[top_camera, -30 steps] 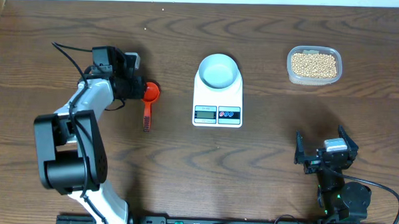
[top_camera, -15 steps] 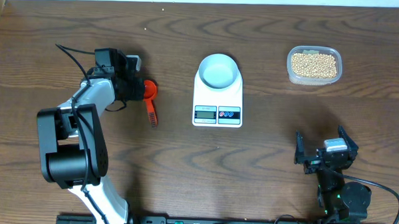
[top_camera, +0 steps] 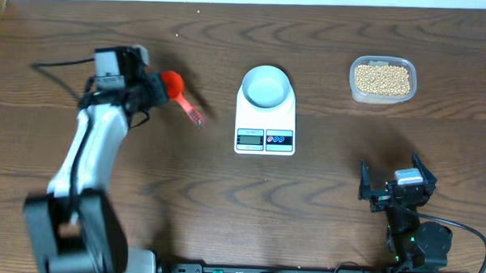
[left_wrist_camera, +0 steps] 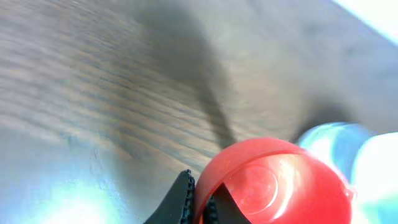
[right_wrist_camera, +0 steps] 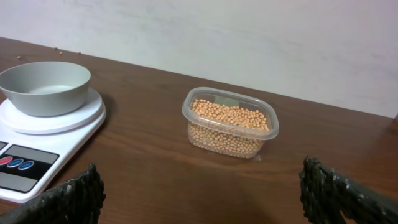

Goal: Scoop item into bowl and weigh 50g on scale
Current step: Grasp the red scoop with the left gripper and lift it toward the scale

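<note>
Since scooping needs a tool, the left gripper point(top_camera: 155, 87) clamps the red plastic scoop point(top_camera: 176, 89); the right gripper point(top_camera: 390, 176) stands spread, empty. Small beige beans point(top_camera: 382, 77) lie in the clear plastic container point(top_camera: 352, 85), far right.

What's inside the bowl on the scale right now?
Nothing shows: from overhead the bowl on the scale is bare inside. The right wrist view hides its bottom behind the near rim. The beans lie in the plastic container.

A dark brown wooden table point(top_camera: 224, 201) with wavy grain fills the scene. Behind the table's far edge stands a plain whitish wall point(right_wrist_camera: 249, 37). Soft, even light falls on the table.
</note>
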Controlling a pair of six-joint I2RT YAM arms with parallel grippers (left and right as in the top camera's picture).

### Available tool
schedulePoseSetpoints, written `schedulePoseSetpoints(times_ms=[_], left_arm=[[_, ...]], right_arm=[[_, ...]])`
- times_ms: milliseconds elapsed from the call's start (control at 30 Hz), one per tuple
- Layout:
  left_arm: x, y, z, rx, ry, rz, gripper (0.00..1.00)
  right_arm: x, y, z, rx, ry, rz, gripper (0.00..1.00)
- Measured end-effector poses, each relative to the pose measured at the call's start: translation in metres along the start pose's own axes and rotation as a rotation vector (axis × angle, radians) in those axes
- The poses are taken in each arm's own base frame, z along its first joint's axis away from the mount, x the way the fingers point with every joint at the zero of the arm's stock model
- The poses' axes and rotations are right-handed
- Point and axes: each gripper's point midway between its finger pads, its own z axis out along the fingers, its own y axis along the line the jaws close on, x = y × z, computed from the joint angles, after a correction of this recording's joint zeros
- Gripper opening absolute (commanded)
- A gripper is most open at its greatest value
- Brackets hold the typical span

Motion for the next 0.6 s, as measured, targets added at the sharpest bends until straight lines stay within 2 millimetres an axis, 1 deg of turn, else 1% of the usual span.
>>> schedulePoseSetpoints(times_ms=[33, 67, 133, 167, 233, 300, 400, 467, 600], left_arm=[[-0.001, -0.003, -0.007, 0.003, -0.009, -0.023, 0.07], [-0.002, -0.009, -0.026, 0.01, -0.026, -0.09, 0.07], [0.0, -0.014, -0.047, 0.018, -0.035, -0.178, 0.07], [0.002, -0.017, -0.055, 0.021, -0.037, -0.221, 0.07], [0.007, -0.021, -0.065, 0.025, -0.033, -0.289, 0.07], [0.015, -0.028, -0.07, 0.029, -0.012, -0.352, 0.07], [0.032, -0.04, -0.069, 0.029, 0.043, -0.402, 0.07], [0.05, -0.049, -0.067, 0.013, 0.104, -0.428, 0.07], [0.086, -0.055, -0.067, -0.083, 0.187, -0.498, 0.07]], right_arm=[[0.0, 0.0, 0.0, 0.0, 0.0, 0.0, 0.99], [0.0, 0.0, 0.0, 0.0, 0.0, 0.0, 0.99], [0.0, 0.0, 0.0, 0.0, 0.0, 0.0, 0.99], [0.0, 0.0, 0.0, 0.0, 0.0, 0.0, 0.99], [0.0, 0.0, 0.0, 0.0, 0.0, 0.0, 0.99], [0.0, 0.0, 0.0, 0.0, 0.0, 0.0, 0.99], [0.0, 0.0, 0.0, 0.0, 0.0, 0.0, 0.99], [0.0, 0.0, 0.0, 0.0, 0.0, 0.0, 0.99], [0.0, 0.0, 0.0, 0.0, 0.0, 0.0, 0.99]])
